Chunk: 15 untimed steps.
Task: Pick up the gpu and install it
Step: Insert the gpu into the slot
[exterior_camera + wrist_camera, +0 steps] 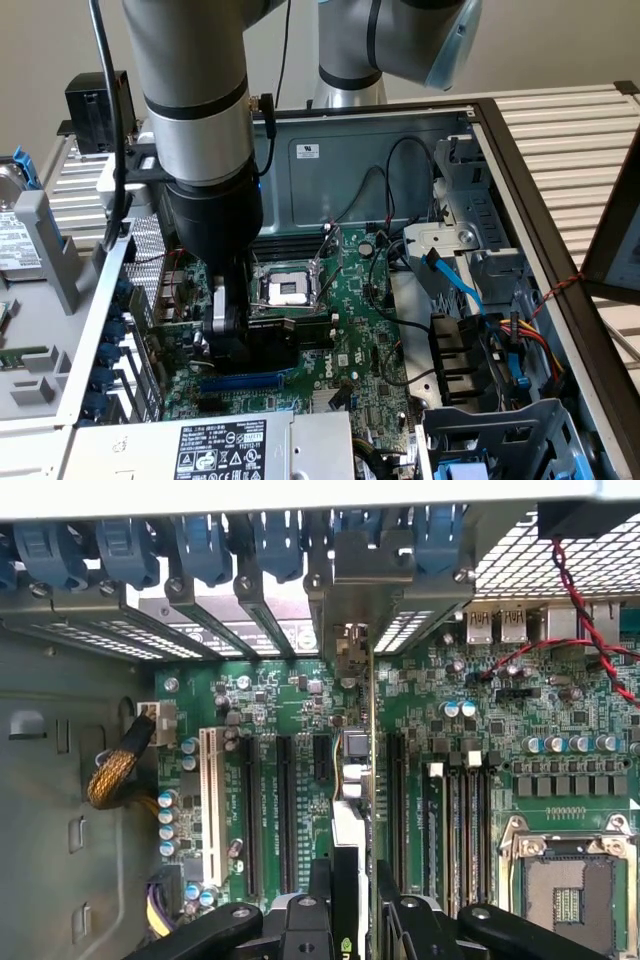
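My gripper (pixel 352 905) is shut on the gpu (pixel 350 825), which I see edge-on in the wrist view as a thin upright card between the two black fingers (pixel 318 895). Its silver end bracket (pixel 352 590) sits against the rear slot openings of the case. The card hangs low over the green motherboard (pixel 270 695), in line with the expansion slots. In the exterior view the gripper (pixel 232 335) is down inside the open case, with the gpu's black shroud (pixel 290 335) jutting out beside it, just above a blue slot (pixel 240 382).
Blue slot latches (pixel 200 545) line the rear of the case. The empty CPU socket (pixel 285 290) lies beside the gripper. Red and black wires (pixel 580 610) cross the rear ports. Drive cages and cables (pixel 470 290) fill the exterior view's right. A power supply (pixel 220 445) sits at the front.
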Available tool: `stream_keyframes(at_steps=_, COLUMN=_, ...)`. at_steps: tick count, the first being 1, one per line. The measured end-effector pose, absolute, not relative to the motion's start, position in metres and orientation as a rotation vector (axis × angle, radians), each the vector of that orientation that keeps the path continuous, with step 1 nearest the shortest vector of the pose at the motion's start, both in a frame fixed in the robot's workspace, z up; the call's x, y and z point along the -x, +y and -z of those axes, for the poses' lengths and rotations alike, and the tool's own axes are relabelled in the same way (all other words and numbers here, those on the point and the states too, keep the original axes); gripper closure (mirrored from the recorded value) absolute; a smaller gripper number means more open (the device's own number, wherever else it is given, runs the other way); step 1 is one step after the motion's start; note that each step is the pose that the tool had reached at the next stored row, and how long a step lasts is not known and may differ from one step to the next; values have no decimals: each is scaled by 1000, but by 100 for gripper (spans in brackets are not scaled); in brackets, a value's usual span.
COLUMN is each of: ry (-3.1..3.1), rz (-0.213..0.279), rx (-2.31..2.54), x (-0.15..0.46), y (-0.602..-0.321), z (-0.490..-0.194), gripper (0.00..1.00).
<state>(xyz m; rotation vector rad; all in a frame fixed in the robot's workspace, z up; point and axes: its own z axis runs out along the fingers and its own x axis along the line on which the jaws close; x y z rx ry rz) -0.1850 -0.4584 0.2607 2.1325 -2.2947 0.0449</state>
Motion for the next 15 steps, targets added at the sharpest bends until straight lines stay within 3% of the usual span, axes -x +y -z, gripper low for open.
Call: stream_keyframes(at_steps=15, ry=-2295, rz=-14, rx=-2131, x=185, y=-461, z=-258, gripper=73)
